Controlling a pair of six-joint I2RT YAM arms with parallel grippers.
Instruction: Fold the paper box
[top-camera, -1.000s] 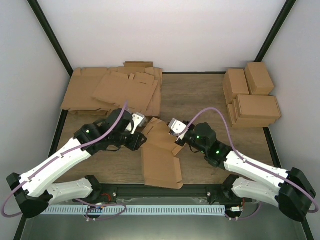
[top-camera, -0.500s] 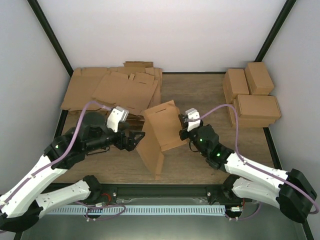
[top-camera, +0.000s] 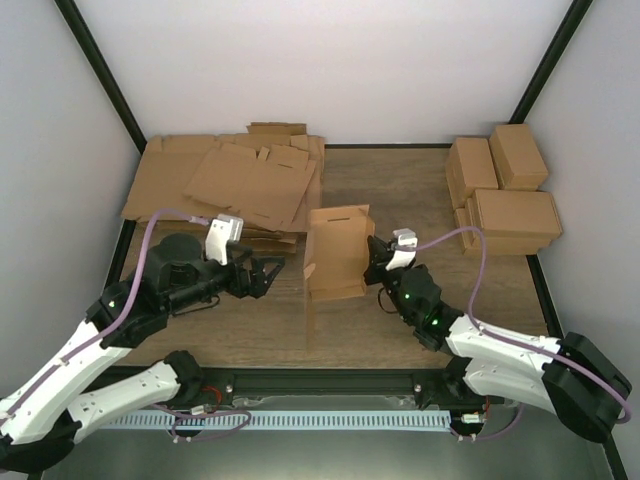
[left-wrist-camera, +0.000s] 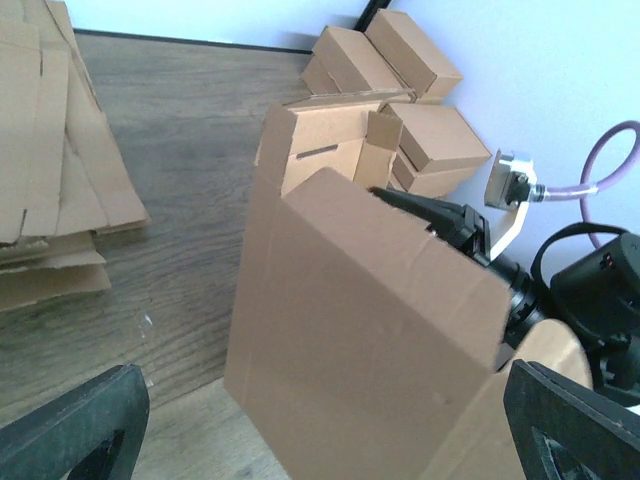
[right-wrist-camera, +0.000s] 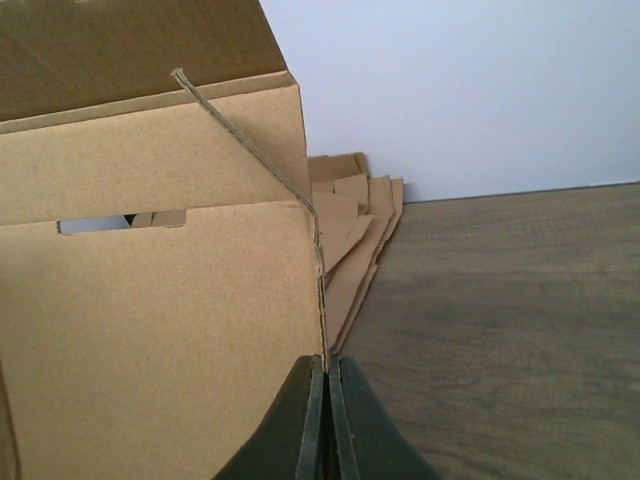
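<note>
- The right gripper (right-wrist-camera: 325, 368) is pinching a thin cardboard edge of the paper box (right-wrist-camera: 150, 330). Its two dark fingers (right-wrist-camera: 295, 425) are pressing together with only the sheet between them.
- The left gripper (top-camera: 272, 270) is holding nothing. In the left wrist view its fingers (left-wrist-camera: 75, 425) are standing wide apart at the two bottom corners of the picture.
- The paper box is standing on edge near the middle of the table (top-camera: 400, 190), between the two grippers, and is only partly folded.
- In the top view a slotted panel is facing upward and leaning toward the right gripper, while a narrower panel is hanging down toward the near edge.
- The left gripper is pointing at the box from the left. In the top view a strip of bare table is showing between its fingertips and the cardboard.
- A heap of flat cardboard sheets (top-camera: 230, 180) is lying at the far left of the table, behind the left arm and well apart from the box.
- Several closed brown boxes (top-camera: 505, 190) are sitting stacked at the far right corner, well apart from the right arm.
</note>
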